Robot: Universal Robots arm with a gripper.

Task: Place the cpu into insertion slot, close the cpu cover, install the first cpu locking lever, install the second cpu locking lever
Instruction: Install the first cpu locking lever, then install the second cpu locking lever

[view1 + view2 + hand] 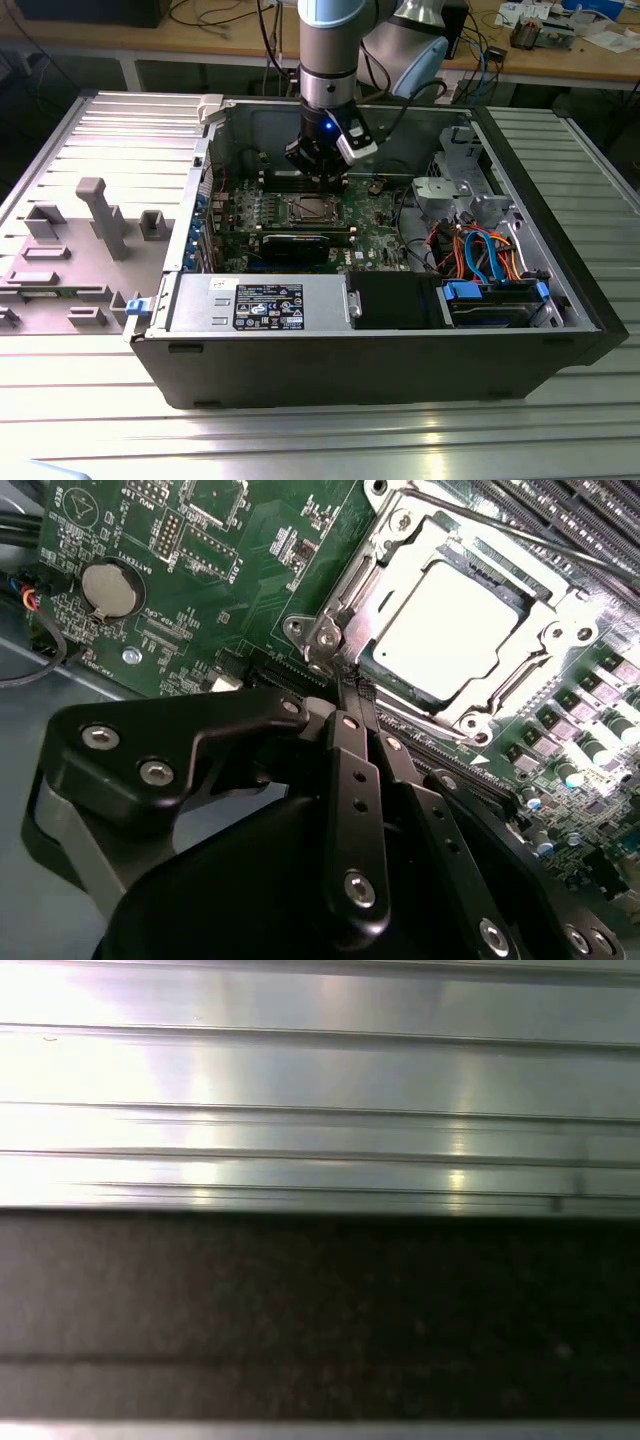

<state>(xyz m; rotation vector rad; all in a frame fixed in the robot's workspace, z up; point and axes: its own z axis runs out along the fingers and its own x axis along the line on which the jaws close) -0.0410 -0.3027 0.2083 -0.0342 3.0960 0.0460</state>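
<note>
My pincer (345, 675) hangs inside the open computer case (380, 360), low over the green motherboard (230, 570), its two black fingers (352, 770) drawn together to a narrow tip with nothing between them. In the second wrist view that tip sits right at one corner of the cpu socket, touching or just short of the metal frame there; I cannot tell which. The cpu (450, 630) lies flat in the insertion slot, its bright metal top showing through the window of the cpu cover (365, 595), which lies down flat around it. A thin locking lever (480, 525) runs along one edge of the socket. A round coin cell (110, 588) sits well apart from the socket on the board. In the exterior view my pincer (320, 180) is just beyond the socket (308, 210), toward the far wall of the case. The power supply box (260, 305) lies along the near wall, with blue and orange cables (480, 250) at the exterior view's right. The case rests on a ribbed metal table (100, 400), and a grey fixture (105, 215) stands on it at the exterior view's left.
</note>
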